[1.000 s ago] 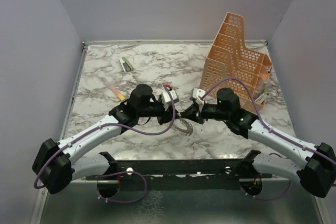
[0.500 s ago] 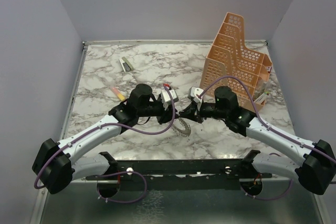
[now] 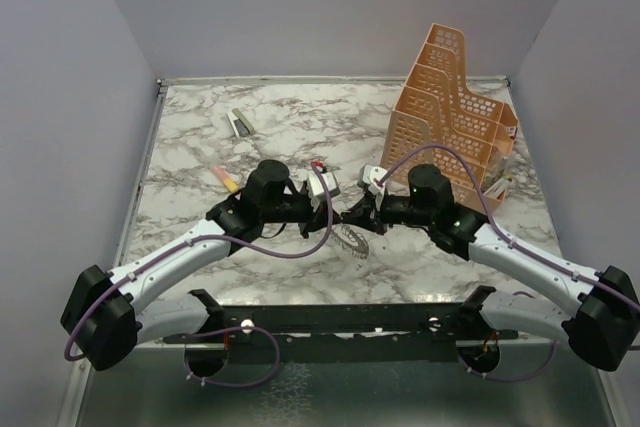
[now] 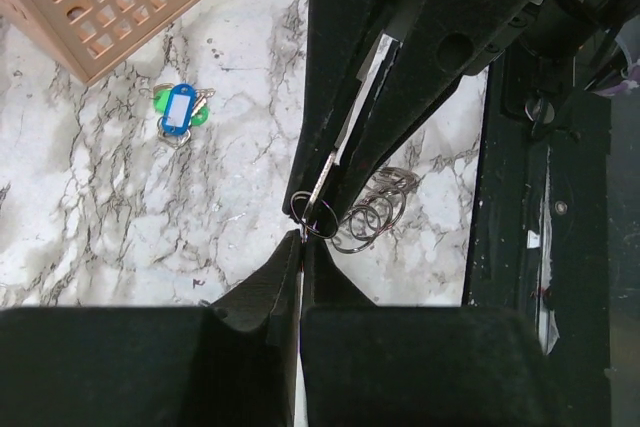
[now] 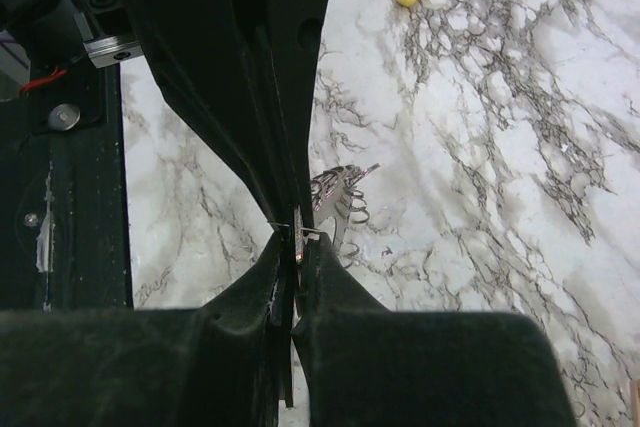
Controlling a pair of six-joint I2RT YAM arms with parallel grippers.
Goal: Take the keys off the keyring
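Note:
My two grippers meet over the middle of the table. The left gripper (image 3: pixel 333 215) (image 4: pixel 302 237) is shut, pinching the thin wire of the keyring (image 3: pixel 350 239). The ring hangs below the fingertips, rimmed with silvery keys (image 5: pixel 338 197). In the left wrist view, loops of the bunch (image 4: pixel 375 212) show under the jaws. The right gripper (image 3: pixel 352 214) (image 5: pixel 298 247) comes from the opposite side and is shut on one flat silvery key, seen edge-on between its fingertips. Much of the ring is hidden behind both pairs of fingers.
An orange mesh file rack (image 3: pixel 450 122) stands at the back right. A blue tag on a green tag (image 4: pixel 178 112) lies near the rack's foot. A yellow-pink marker (image 3: pixel 226 179) and a small grey stapler-like item (image 3: pixel 238 122) lie at the left.
The right arm has shifted slightly left toward the left gripper. The hanging bunch of keys has swung a little. The left gripper has closed; the right stays shut.

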